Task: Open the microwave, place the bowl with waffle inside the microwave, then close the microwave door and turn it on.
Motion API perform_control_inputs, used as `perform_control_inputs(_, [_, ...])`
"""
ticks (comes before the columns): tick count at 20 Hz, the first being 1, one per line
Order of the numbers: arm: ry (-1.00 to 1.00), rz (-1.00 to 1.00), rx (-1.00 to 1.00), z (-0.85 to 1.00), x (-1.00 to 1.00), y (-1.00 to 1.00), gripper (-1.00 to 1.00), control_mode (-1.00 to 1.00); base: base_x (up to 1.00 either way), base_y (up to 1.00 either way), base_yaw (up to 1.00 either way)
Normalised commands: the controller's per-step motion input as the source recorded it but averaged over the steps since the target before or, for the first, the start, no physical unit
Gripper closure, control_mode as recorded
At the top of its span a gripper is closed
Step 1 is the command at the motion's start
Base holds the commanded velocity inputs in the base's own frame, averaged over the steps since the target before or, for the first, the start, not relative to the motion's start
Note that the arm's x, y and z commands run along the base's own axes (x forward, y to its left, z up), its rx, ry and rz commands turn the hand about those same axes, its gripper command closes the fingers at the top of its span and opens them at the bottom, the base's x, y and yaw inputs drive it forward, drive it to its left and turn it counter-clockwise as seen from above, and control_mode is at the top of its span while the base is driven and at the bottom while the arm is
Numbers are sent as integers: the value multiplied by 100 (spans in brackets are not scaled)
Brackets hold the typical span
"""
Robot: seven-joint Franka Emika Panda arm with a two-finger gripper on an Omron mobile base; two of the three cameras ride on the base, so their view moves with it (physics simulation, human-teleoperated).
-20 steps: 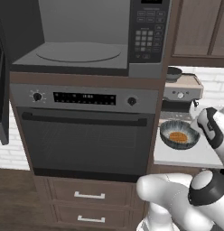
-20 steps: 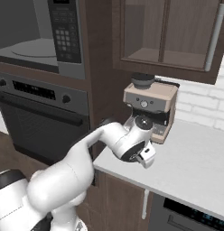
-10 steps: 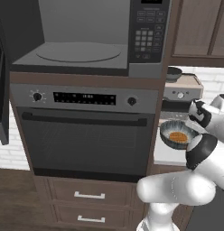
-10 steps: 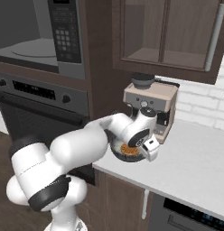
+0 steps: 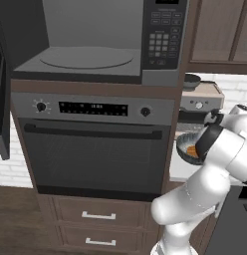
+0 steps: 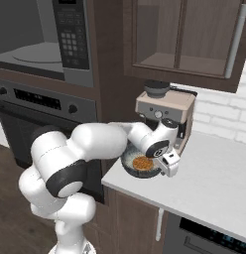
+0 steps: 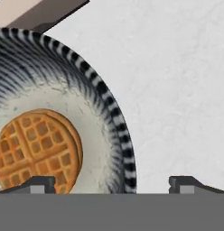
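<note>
Overhead, the white arm is bending forward from the base and reaching down over the counter [image 6: 214,173], its wrist hanging just above the bowl [image 6: 137,166]. The gripper [image 7: 113,182] is standing wide open and holding nothing, one fingertip over the waffle [image 7: 37,149] and the other outside the striped rim. The bowl is sitting near the counter's edge, before the coffee machine [image 6: 164,106]. The microwave [image 5: 95,40] is standing open, its door [image 5: 2,99] swung left.
</note>
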Motion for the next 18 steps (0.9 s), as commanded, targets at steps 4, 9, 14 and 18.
perform_control_inputs(4, [0, 0, 0, -35, 2, 0, -100, -100, 0, 0, 0])
perform_control_inputs(9, [0, 0, 0, -30, 11, 5, -100, -100, 0, 0, 0])
perform_control_inputs(14, [0, 0, -2, -21, 3, 14, 100, -100, 0, 0, 0])
perform_control_inputs(18, [0, 0, -1, -16, 0, 7, 100, -100, 0, 0, 0])
